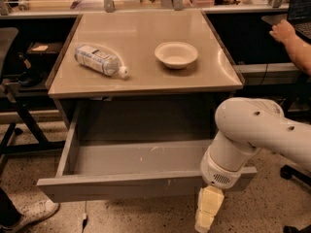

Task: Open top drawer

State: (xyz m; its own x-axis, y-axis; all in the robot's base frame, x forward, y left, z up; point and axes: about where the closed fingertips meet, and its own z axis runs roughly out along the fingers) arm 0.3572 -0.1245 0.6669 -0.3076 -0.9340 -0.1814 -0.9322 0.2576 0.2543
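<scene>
Nearest the camera, the cream-coloured gripper [209, 211] is hanging low at the right, just below and in front of the top drawer's [121, 186] grey front. Whether it is open or closed, or gripping anything, cannot be told from this angle. The white arm [252, 130] above it is crossing the drawer's front right corner.

The top drawer is sitting well out from under the table [141, 79], so the task is looking close to done. Its grey box is showing a bare floor with a few pale scratches, and nothing appears to be lying inside, though the right end is hidden behind the arm.

The risks are coming from the next motion. Pulling further might be running the drawer off its runners, and lifting the arm away carelessly could be catching that right corner and jolting the table. A white shoe [34, 212] is resting on the floor near the drawer's left corner.

On the tabletop, 1 plastic bottle [99, 59] is lying on its side, free to roll if shaken, and 1 shallow bowl [176, 54] is sitting upright, apparently empty. Farther right, a person's hand [283, 31] is resting at a desk, well apart.
</scene>
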